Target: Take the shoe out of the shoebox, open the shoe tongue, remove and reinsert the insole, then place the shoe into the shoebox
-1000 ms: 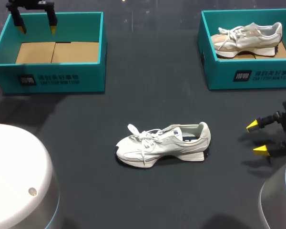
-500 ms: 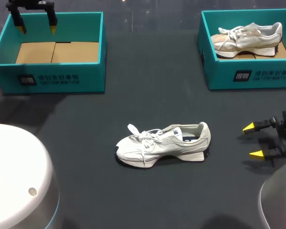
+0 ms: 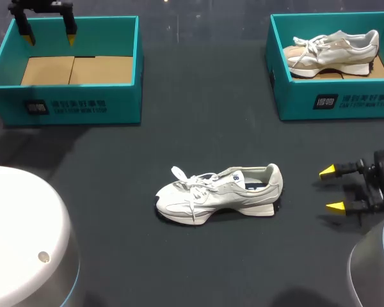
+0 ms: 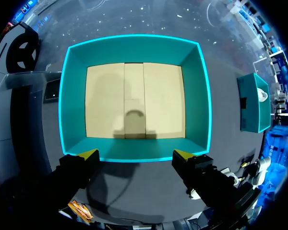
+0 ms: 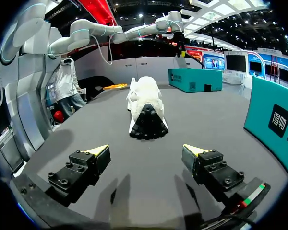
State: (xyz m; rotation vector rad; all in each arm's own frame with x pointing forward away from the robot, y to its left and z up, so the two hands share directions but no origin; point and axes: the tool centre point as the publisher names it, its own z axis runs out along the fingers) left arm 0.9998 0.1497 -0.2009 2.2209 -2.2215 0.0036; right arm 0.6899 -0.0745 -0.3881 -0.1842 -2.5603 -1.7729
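Note:
A white and grey shoe [image 3: 221, 193] lies on its sole in the middle of the dark table, toe to the left, heel to the right. My right gripper [image 3: 331, 188] stands open a little right of the heel, fingers pointing at it; in the right wrist view the shoe [image 5: 145, 111] lies heel-on ahead of the open right gripper [image 5: 148, 153]. My left gripper [image 3: 48, 33] hangs open over the far edge of the empty teal shoebox [image 3: 70, 105] at the back left. The left wrist view looks straight down into that shoebox [image 4: 134, 98] past the open left gripper [image 4: 134, 155].
A second teal shoebox [image 3: 336, 96] at the back right holds another white shoe [image 3: 336, 51]; its side shows beside my right gripper as a teal wall [image 5: 278, 120]. A white rounded robot base [image 3: 25, 236] fills the front left corner.
My right gripper has moved left, closer to the heel of the shoe on the table. The left arm and the shoe have stayed still.

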